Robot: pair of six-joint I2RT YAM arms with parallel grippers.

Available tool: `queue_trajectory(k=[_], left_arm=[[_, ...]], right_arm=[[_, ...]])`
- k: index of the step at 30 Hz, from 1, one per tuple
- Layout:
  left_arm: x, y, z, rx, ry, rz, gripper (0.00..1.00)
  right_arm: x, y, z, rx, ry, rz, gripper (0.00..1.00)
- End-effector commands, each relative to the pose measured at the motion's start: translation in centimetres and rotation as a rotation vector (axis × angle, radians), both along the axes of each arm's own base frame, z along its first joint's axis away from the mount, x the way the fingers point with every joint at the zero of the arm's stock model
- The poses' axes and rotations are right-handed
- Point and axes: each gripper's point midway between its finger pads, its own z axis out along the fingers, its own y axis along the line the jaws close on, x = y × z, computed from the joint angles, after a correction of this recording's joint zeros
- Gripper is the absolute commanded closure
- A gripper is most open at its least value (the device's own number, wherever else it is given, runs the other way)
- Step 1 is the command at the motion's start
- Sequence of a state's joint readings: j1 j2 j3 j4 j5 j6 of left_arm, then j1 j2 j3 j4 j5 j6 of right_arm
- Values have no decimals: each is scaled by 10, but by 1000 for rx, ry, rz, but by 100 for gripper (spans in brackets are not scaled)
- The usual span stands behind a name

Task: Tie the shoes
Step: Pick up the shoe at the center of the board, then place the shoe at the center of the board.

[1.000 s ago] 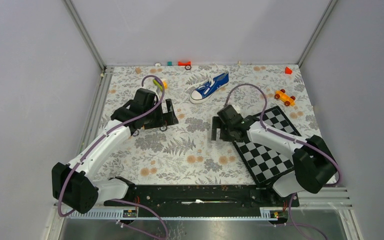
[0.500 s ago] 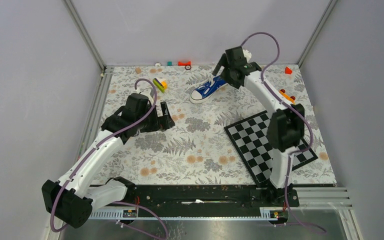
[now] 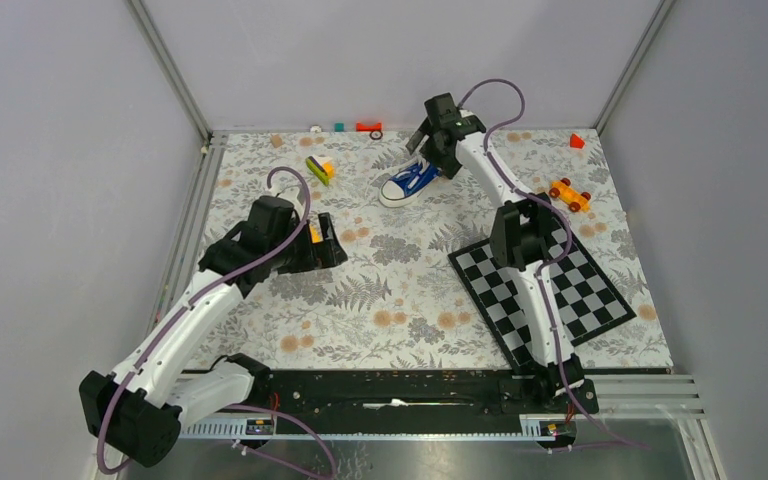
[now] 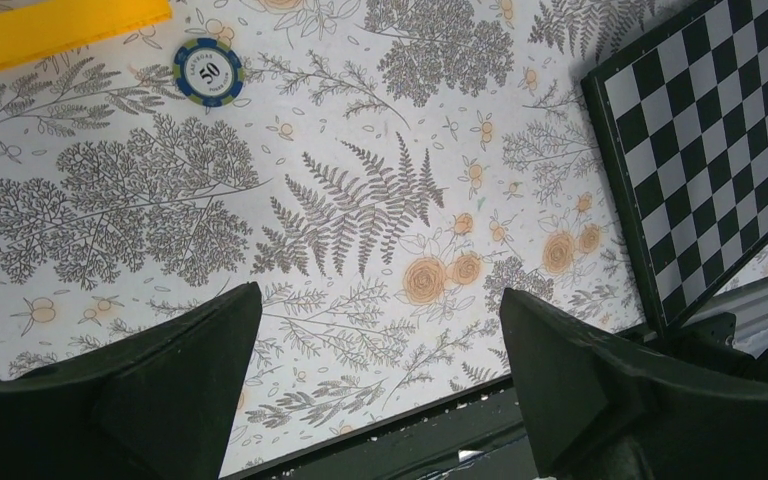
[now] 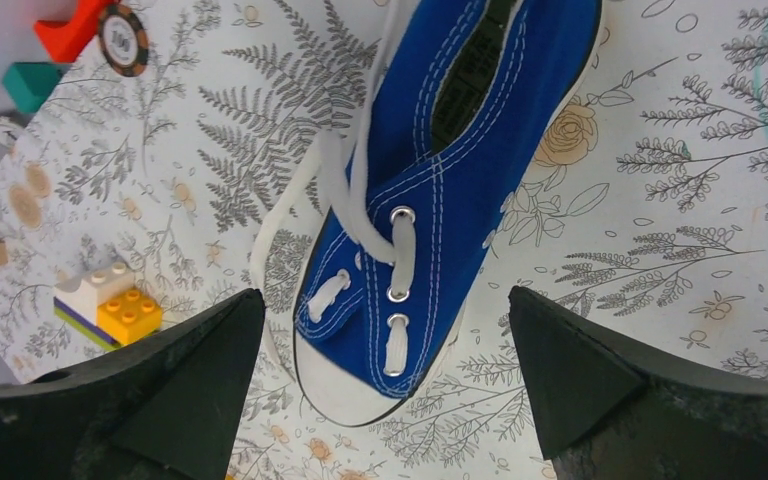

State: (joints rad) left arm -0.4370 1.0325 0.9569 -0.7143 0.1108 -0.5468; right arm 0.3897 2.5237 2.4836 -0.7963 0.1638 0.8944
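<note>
The blue sneaker [image 3: 412, 180] with white sole and toe cap lies on the floral mat at the back centre, toe towards the left front. In the right wrist view the sneaker [image 5: 450, 180] fills the middle, and its white laces [image 5: 345, 190] hang loose and untied off its left side. My right gripper [image 3: 428, 152] hovers over the shoe's heel end, open and empty; in its own view the right gripper [image 5: 382, 300] stands wide open above the toe cap. My left gripper [image 3: 326, 240] is open and empty over the mat at the left, far from the shoe; its own view shows the left gripper [image 4: 380, 295] with only mat between the jaws.
A chessboard [image 3: 550, 290] lies at the right front. An orange toy car [image 3: 569, 194] sits to the right of the shoe, and Lego bricks [image 3: 318, 168] to its left. Red pieces [image 3: 368, 127] and a teal block [image 5: 30, 82] line the back edge. A poker chip [image 4: 208, 71] and a yellow block [image 4: 60, 25] lie near the left gripper.
My right arm has swung from the chessboard's near corner to the back and now hovers over the shoe. My left arm has drawn back slightly to the left.
</note>
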Motion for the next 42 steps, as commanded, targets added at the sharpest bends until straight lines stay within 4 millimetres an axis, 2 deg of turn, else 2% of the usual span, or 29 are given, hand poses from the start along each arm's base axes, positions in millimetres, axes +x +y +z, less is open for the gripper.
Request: queue_trajectory(k=[1,3,7,10,11,12,14,15,16,20,22,24,27,31,32,35,37,39,42], left_arm=[[-6,2,2,-22,-19,-3,1],[-8,3,0,-22,-13,1,1],[-9,3,-1,-28,-9,12,1],[-9,5,2,-29,-15,23,1],[-9,6,2,-28,-17,28,1],[-9,6,2,-26,-18,32,1],[-10,7,2,-22,-16,35,1],[-10,7,3,-23,-17,35,1],[-11,8,3,-23,-16,34,1],[-10,9,7,-17,-29,35,1],[-10,12,11,-8,-40,40,1],[-10,17,15,15,-53,53,1],[-10,27,23,58,-66,75,1],[-11,40,35,96,-95,116,1],[-12,41,37,93,-101,119,1],[-14,41,42,75,-114,131,1],[-13,41,40,70,-105,139,1],[-12,37,33,62,-82,138,1],[-11,25,21,21,-33,119,1]], right_arm=[[7,11,-7,51,-2,-38,3],[10,14,-16,57,5,-35,9],[9,13,-34,44,29,-33,13],[5,14,-44,43,52,-17,22],[3,17,-44,51,56,-1,29],[2,21,-42,59,53,19,41],[-3,25,-32,50,35,57,73],[-6,26,-21,40,11,81,88],[-11,28,-18,30,8,97,99],[-32,39,32,10,-82,227,100],[-54,47,53,5,-111,314,100],[-85,50,67,1,-132,385,100],[-144,58,72,37,-174,534,100],[-228,45,47,43,-123,708,100],[-253,37,30,47,-88,746,100],[-306,25,10,79,-76,827,100],[-332,18,4,97,-104,837,100],[-354,12,-12,118,-98,825,100],[-369,7,-28,127,-106,781,100]])
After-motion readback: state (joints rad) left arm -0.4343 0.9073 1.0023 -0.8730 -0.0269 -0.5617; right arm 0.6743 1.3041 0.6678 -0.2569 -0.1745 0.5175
